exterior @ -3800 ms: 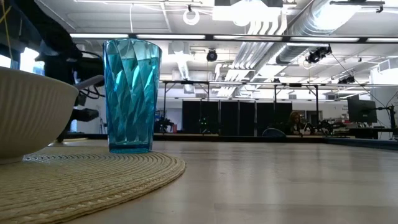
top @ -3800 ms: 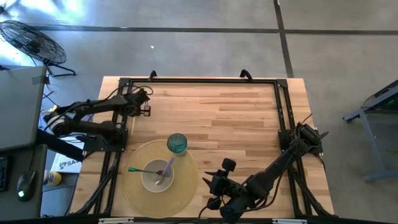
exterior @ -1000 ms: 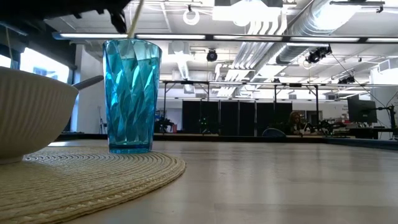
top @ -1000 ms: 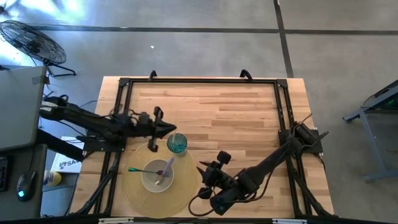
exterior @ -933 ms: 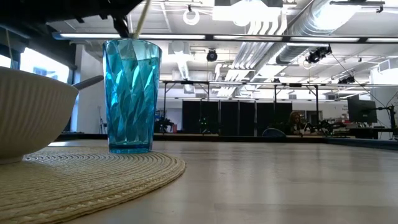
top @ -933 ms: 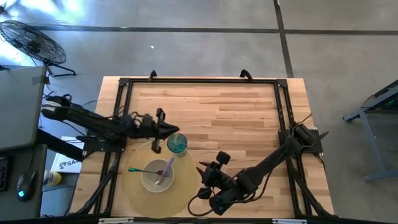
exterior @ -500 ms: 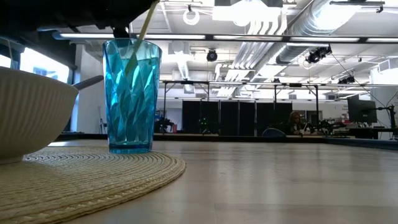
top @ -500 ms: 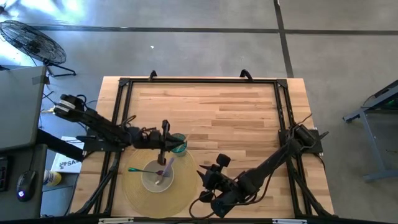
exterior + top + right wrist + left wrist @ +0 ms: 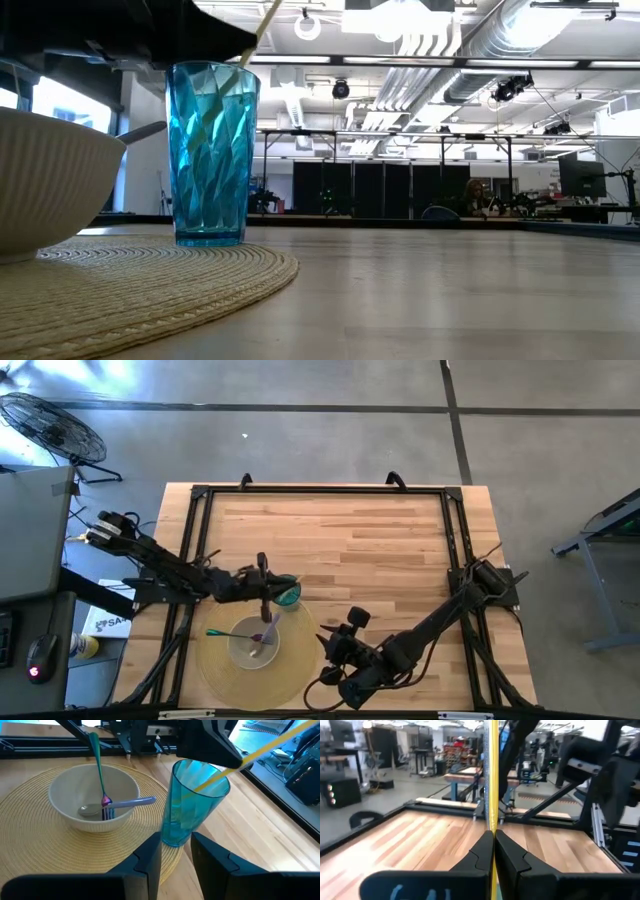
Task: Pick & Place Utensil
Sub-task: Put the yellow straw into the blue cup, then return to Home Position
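Note:
A blue faceted cup (image 9: 286, 593) (image 9: 192, 805) stands upright on the far rim of a round woven placemat (image 9: 222, 672). My left gripper (image 9: 268, 584) (image 9: 493, 835) reaches in from the table's left, right beside the cup's rim, shut on a thin yellow stick (image 9: 260, 750) (image 9: 265, 22). The stick's lower end is inside the cup. My right gripper (image 9: 332, 646) (image 9: 177, 851) hovers to the cup's near right, open, with nothing between its fingers. My left gripper pinches the yellow stick's shaft (image 9: 493, 822) between its two fingers. The fingers point level from the table's left and lie across the stick. The stick slants, its upper end toward the table's far side and its lower part (image 9: 205, 782) in the cup.
A white bowl (image 9: 252, 644) (image 9: 92, 800) sits in the middle of the placemat and holds a green-handled fork (image 9: 97, 765) and a lilac-handled spoon (image 9: 130, 802). A black frame (image 9: 320, 490) runs round the table's edges. Bare wood (image 9: 380, 550) lies far and right of the cup.
My left gripper has gone up and toward the table's right and near edge, up to the cup, still shut on the stick. The stick, nearly upright above the rim before, has tipped aslant and its lower end has gone into the cup.

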Robot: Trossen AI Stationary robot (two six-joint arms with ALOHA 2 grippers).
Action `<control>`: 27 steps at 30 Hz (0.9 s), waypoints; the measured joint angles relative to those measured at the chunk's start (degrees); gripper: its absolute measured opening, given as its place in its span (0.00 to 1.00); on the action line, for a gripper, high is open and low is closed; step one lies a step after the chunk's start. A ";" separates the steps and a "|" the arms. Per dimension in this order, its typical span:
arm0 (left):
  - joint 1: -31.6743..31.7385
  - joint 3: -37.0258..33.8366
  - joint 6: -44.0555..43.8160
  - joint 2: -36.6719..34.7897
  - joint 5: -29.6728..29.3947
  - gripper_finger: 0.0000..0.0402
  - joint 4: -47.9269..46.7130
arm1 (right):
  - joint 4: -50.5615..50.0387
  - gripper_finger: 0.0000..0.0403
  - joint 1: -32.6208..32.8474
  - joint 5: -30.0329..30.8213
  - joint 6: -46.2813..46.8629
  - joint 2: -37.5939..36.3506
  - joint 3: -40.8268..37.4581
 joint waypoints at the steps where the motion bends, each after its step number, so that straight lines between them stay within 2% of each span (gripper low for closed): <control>1: 0.03 0.00 -0.93 0.00 -0.16 0.01 -0.55 | 0.00 0.25 0.00 -0.08 0.00 0.00 0.00; 9: 0.04 0.00 -6.84 0.00 -0.05 0.03 -4.71 | 0.00 0.25 0.00 -0.37 0.11 0.00 0.00; 15: 0.02 0.00 -8.32 -1.70 1.37 0.21 -6.14 | 0.07 0.25 0.00 -0.93 1.05 -0.02 0.00; 21: 0.03 0.00 -8.17 -7.45 6.45 0.36 -8.91 | 0.07 0.25 0.00 -2.03 1.01 -0.02 0.00; 24: 0.04 0.02 -7.80 -11.95 8.84 0.38 -11.42 | 0.07 0.25 -0.07 -0.20 -0.11 -0.02 0.00; 27: 0.04 0.81 -6.99 -18.58 9.09 0.38 -20.65 | -0.03 0.25 -0.21 1.56 -1.88 -0.04 0.00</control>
